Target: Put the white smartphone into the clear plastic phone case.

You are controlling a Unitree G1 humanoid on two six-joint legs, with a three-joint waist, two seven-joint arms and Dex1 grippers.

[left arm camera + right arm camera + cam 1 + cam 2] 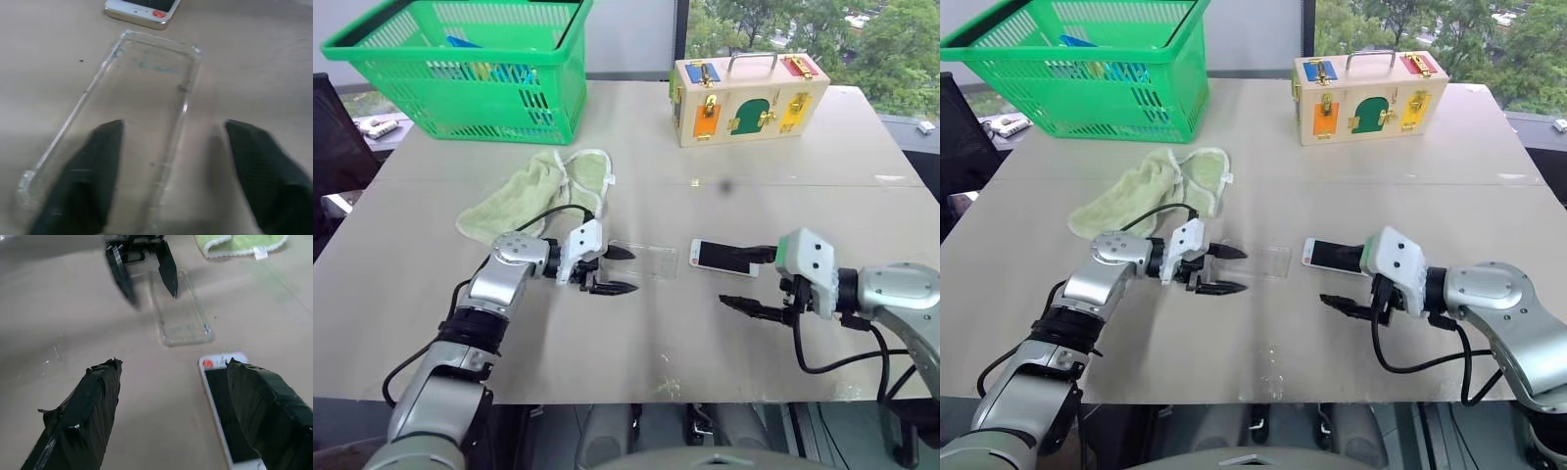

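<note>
White smartphone (pixel 722 257) lies just beside clear plastic phone case (pixel 644 259)

Soft, even daylight from the window (pixel 803 29) at upper right washes the table (pixel 783 157); shadows stay faint. The left wrist view is blurred throughout, its near fingers (pixel 83 181) smeared; head views stay sharp.

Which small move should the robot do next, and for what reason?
Probably close the left gripper on the case: its open fingers straddle the case's near end, and the phone lies apart on the table beside the open right gripper.
</note>
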